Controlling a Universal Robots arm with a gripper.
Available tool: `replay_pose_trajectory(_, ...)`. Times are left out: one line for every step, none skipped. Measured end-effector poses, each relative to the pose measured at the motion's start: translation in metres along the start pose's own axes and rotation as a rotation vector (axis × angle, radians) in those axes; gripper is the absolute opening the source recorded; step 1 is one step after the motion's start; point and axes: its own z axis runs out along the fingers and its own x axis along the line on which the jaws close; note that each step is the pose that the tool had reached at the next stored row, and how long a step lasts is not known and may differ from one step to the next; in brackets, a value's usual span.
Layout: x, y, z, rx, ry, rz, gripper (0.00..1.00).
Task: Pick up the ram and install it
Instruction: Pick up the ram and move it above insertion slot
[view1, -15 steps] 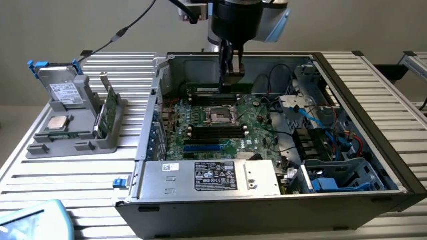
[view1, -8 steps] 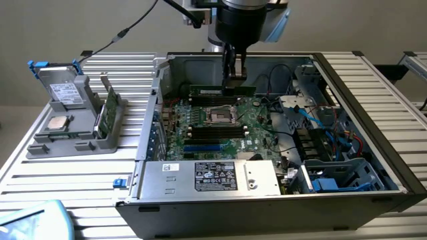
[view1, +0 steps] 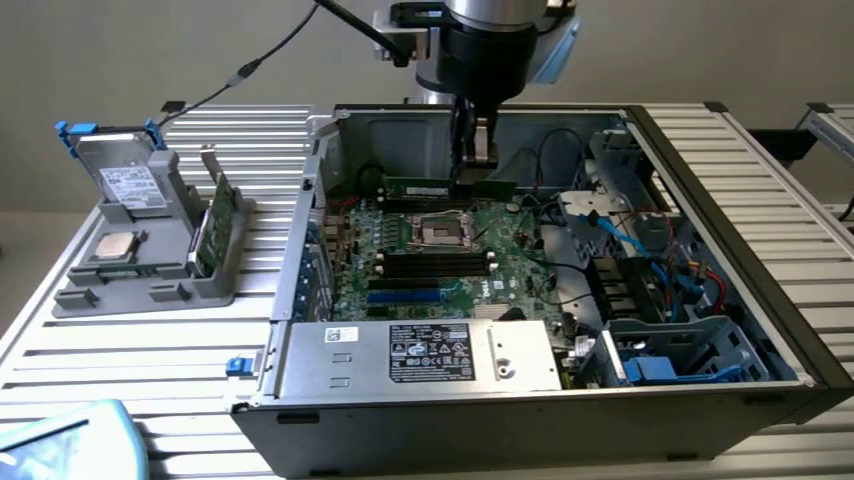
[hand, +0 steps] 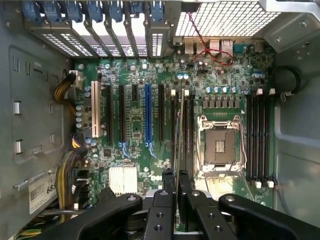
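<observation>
1. Green ram (view1: 416, 188) is held edgewise by the gripper (view1: 474, 165) — fingers clamped on its middle.
2. It is suspended over the motherboard (view1: 521, 235) — inside the open case (view1: 534, 430).

Arm: your black and silver robot arm (view1: 487, 40) comes down from above, its wrist pointing straight down.
Gripper: your black two-finger gripper (view1: 474, 165) hangs upright below the wrist.
Fingers: your two slim black fingers (hand: 169, 181) stand parallel and nearly together.
Grip: you have them pinched on the ram (view1: 424, 187), a long, thin green circuit-board stick, held level.
</observation>
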Motion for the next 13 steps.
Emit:
replay_pose_trajectory(0.000, -0.0001, 0.0009, 0.0006, 0.0041, 0.000, 0.15)
replay_pose_trajectory(0.000, -0.0002, 0.0019, 0.0009, 0.0081, 0.000, 0.15)
replay_pose_trajectory(0.000, -0.0003, 0.0029, 0.0013, 0.0127, 0.001, 0.15)
replay_pose_trajectory(0.000, -0.0003, 0.0037, 0.0015, 0.0180, 0.001, 0.15)
replay_pose_trajectory(0.000, -0.0003, 0.0046, 0.0019, 0.0348, 0.002, 0.15)
replay_pose_trajectory(0.000, -0.0004, 0.0055, 0.0021, 0.0381, 0.002, 0.15)
replay_pose_trajectory(0.000, -0.0005, 0.0072, 0.0028, 0.0385, 0.002, 0.15)
replay_pose_trajectory(0.000, -0.0005, 0.0090, 0.0032, 0.0387, 0.002, 0.15)
replay_pose_trajectory(0.000, -0.0006, 0.0108, 0.0036, 0.0385, 0.002, 0.15)
replay_pose_trajectory(0.000, -0.0006, 0.0126, 0.0037, 0.0376, 0.002, 0.15)
replay_pose_trajectory(0.000, -0.0007, 0.0143, 0.0037, 0.0355, 0.002, 0.15)
replay_pose_trajectory(0.000, -0.0007, 0.0160, 0.0037, 0.0341, 0.002, 0.15)
replay_pose_trajectory(0.000, -0.0005, 0.0178, 0.0038, 0.0331, 0.001, 0.15)
